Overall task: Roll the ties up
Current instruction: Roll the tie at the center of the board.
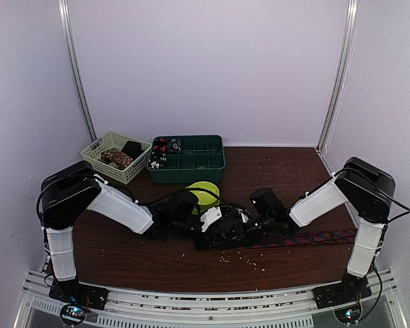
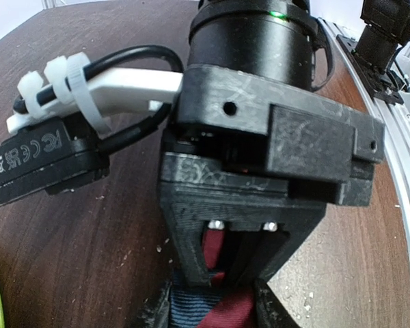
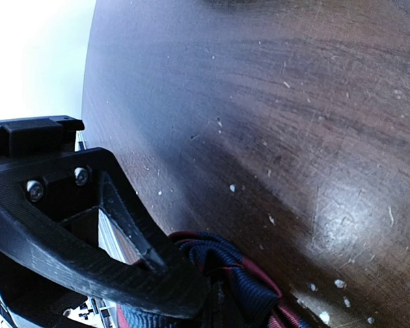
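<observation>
With the right hand (image 1: 251, 224) clenched on the long red-and-navy striped fabric necktie (image 1: 316, 238) stretched along the dark wooden counter (image 1: 150, 263), wind each turn tight and square, treating the left hand (image 1: 222, 229) grip as impossible to tell.

This is a robotics lab test cell, not a home or shop. Plain pale lilac panel walls (image 1: 212, 68) close in the back and both sides, joined at the far corners by slim metal upright strips (image 1: 77, 75). A dark brown wooden table (image 1: 157, 266) fills the floor of the booth. Along its near edge runs a slotted aluminium mounting rail (image 1: 205, 307), with two black-and-white jointed robot arms (image 1: 119, 208) bolted on at either end. At the far edge stand a pale woven plastic basket (image 1: 89, 152) and a dark green compartmented plastic tray (image 1: 191, 175).
</observation>
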